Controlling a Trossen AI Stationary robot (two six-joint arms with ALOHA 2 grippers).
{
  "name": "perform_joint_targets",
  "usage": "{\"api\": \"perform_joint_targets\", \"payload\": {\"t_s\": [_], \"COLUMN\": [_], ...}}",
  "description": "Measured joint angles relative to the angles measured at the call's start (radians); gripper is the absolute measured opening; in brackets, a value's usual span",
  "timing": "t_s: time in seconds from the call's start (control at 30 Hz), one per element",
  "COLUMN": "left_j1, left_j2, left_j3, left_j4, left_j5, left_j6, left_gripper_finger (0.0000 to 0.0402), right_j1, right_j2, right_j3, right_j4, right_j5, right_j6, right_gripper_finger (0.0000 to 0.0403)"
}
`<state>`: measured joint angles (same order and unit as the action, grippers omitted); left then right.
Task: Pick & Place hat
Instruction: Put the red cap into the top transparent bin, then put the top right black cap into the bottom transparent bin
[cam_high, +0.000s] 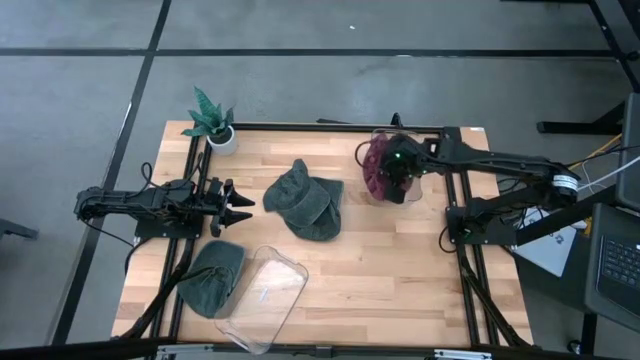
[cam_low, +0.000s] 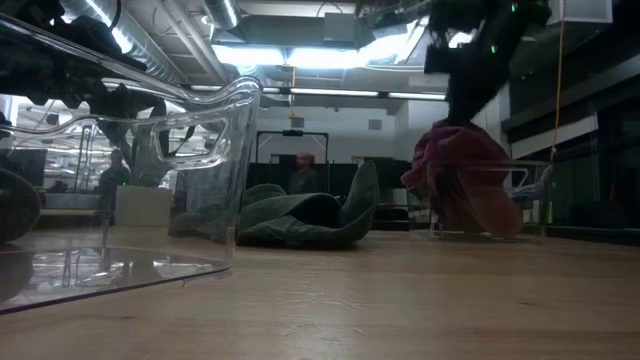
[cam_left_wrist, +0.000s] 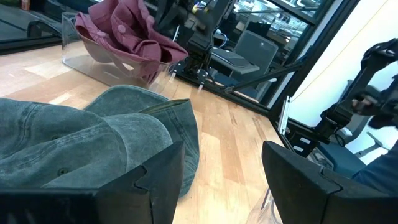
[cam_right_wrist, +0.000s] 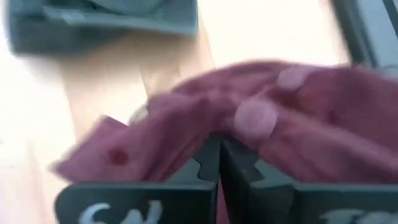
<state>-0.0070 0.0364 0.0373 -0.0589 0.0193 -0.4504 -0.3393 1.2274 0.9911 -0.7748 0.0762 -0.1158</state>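
Note:
A maroon hat (cam_high: 378, 170) hangs at the clear bin (cam_high: 378, 133) near the table's far right, and my right gripper (cam_high: 400, 172) is shut on it from above. In the low view the maroon hat (cam_low: 465, 175) droops under the right gripper (cam_low: 462, 110). A pile of green hats (cam_high: 305, 200) lies on the middle of the table. My left gripper (cam_high: 238, 203) waits open, raised, left of that pile; its wrist view shows the green hats (cam_left_wrist: 93, 143) just ahead of the left gripper (cam_left_wrist: 224, 180). My right gripper pinches a bunched fold of the maroon hat's crown (cam_right_wrist: 205, 134) between its two shut fingers, which come from above and point down. The hat hangs slack below the fingers, and its lower part (cam_low: 480, 215) is down between the clear bin's walls.
A second clear bin (cam_high: 265, 295) stands upright at the near left edge, with another green hat (cam_high: 212, 278) beside it. A small potted plant (cam_high: 212, 120) stands at the far left corner. Bare wood lies between the pile and the right edge.

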Motion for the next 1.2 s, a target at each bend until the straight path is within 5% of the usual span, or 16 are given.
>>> {"api": "perform_joint_targets", "payload": {"t_s": [0.27, 0.43, 0.87, 1.2], "left_j1": [0.0, 0.0, 0.0, 0.0], "left_j2": [0.0, 0.0, 0.0, 0.0], "left_j3": [0.0, 0.0, 0.0, 0.0], "left_j4": [0.0, 0.001, 0.002, 0.002], "left_j5": [0.0, 0.001, 0.0, 0.0], "left_j6": [0.0, 0.0, 0.0, 0.0], "left_gripper_finger": [0.021, 0.021, 0.021, 0.021], "right_j1": [0.0, 0.024, 0.107, 0.185], "right_j2": [-0.019, -0.111, -0.462, -0.773], "right_j3": [0.234, 0.252, 0.022, -0.303], "right_j4": [-0.192, -0.194, -0.136, 0.193], "right_j5": [-0.218, -0.229, -0.227, -0.275], "right_j6": [0.003, -0.014, 0.068, 0.309], "right_gripper_finger": [0.0009, 0.0009, 0.001, 0.001]}}
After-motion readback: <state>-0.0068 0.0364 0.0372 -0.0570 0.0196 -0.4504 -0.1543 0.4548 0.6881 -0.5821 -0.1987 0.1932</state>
